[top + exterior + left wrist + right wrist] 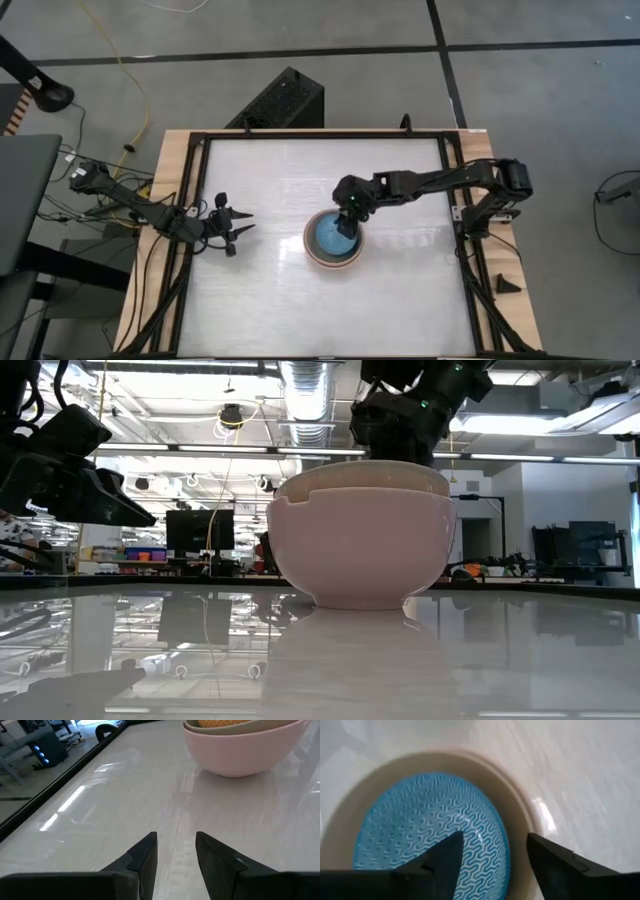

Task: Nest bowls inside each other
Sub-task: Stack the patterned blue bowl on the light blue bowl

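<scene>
Two dark jointed arms (black tapered fingers (145, 857))

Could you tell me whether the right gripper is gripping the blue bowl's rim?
No: in the right wrist view the right gripper hangs open above the blue patterned bowl, its fingers apart and clear of the rim.

Four views, one table (270, 290).
It was seen from overhead, level at tabletop, and close from both wrists; the bowls (333, 243) were shared by all.

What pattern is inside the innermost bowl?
Blue with a white wavy zigzag pattern, on the innermost bowl; clearest in the right wrist view.
</scene>
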You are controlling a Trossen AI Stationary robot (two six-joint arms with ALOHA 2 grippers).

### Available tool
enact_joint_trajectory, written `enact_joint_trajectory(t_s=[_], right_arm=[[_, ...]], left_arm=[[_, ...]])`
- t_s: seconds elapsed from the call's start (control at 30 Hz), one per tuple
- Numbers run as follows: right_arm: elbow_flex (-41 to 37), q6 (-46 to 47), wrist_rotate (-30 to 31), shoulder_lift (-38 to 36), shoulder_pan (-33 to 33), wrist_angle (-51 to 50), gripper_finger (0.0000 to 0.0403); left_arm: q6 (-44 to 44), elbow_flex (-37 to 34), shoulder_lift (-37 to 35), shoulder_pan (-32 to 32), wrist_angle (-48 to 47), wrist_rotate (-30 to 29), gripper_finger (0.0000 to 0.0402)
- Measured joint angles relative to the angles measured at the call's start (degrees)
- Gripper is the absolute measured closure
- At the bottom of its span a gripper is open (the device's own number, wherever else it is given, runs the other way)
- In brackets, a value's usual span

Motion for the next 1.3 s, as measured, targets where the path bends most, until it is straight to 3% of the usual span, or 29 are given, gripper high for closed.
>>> enact_joint_trajectory(t_s=[0.27, 0.43, 0.63, 0.73, 0.9, 1.3], right_arm=[[8.80, -1.51, -0.97, 0.00, -0.99, -8.29, 0.0136], [8.38, -4.25, 0.80, 0.19, 2.55, -0.79, 0.0141], [0.24, -3.08, 26.18, 3.25, 9.81, 17.99, 0.0149], [-2.08, -3.32, 33.59, 3.43, 11.60, 24.23, 0.0149], [-5.06, -3.17, 35.52, 5.05, 12.61, 30.72, 0.0149], [-5.01, -1.83, 34.91, 8.42, 12.37, 29.55, 0.0150]], left_arm=[[0.00, 0.00, 0.00, -0.01, 0.00, -0.01, 0.0276], [0.00, 0.00, 0.00, -0.01, 0.02, 0.00, 0.0276], [0.00, 0.00, -0.01, 0.00, 0.00, 0.00, 0.0276], [-0.01, 0.00, -0.02, 0.00, 0.02, -0.02, 0.0276], [0.00, 0.00, 0.00, -0.01, 0.03, 0.02, 0.0276], [0.00, -0.02, -0.01, 0.00, 0.09, 0.03, 0.0276]])
